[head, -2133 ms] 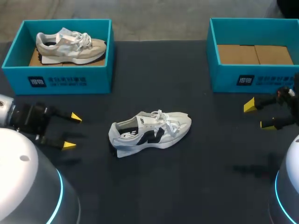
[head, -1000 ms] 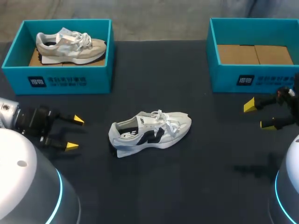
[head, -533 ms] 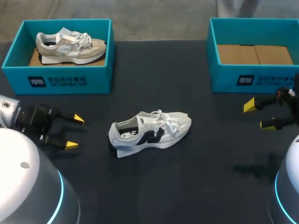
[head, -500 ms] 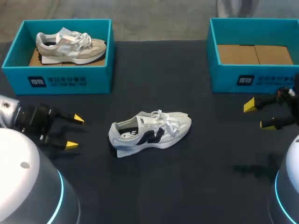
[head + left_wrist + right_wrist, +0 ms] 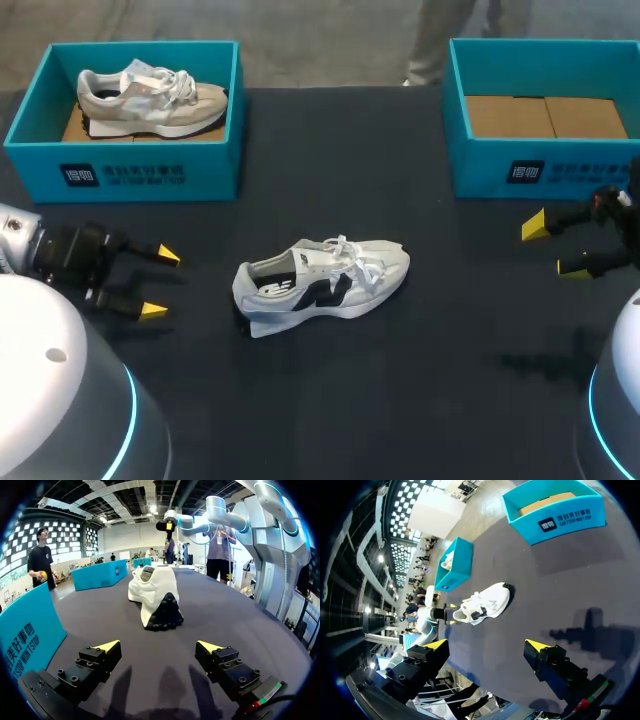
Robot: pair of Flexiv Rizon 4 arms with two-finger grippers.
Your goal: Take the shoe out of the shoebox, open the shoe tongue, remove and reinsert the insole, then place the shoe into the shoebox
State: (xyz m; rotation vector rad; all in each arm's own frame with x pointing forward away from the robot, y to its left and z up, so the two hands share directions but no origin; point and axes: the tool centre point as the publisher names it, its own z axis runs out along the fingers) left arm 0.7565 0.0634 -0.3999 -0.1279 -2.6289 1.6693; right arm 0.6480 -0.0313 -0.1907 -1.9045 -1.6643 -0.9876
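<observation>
Centrally, white shoe [image 5: 320, 283] w/ dark side logo, laces tied, upright

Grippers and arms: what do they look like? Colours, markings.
The left gripper and right gripper match: black, blocky fingers dotted with screw heads, each ending in a yellow wedge tip. A small red-and-green mark sits near one finger's base in both wrist views. The left arm and right arm have rounded silver-white shells with a glowing cyan ring.

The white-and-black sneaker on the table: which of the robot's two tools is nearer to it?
Left. The left tool sits open just behind the heel of the sneaker; the right tool, also open, is farther off, out past the toe.
</observation>
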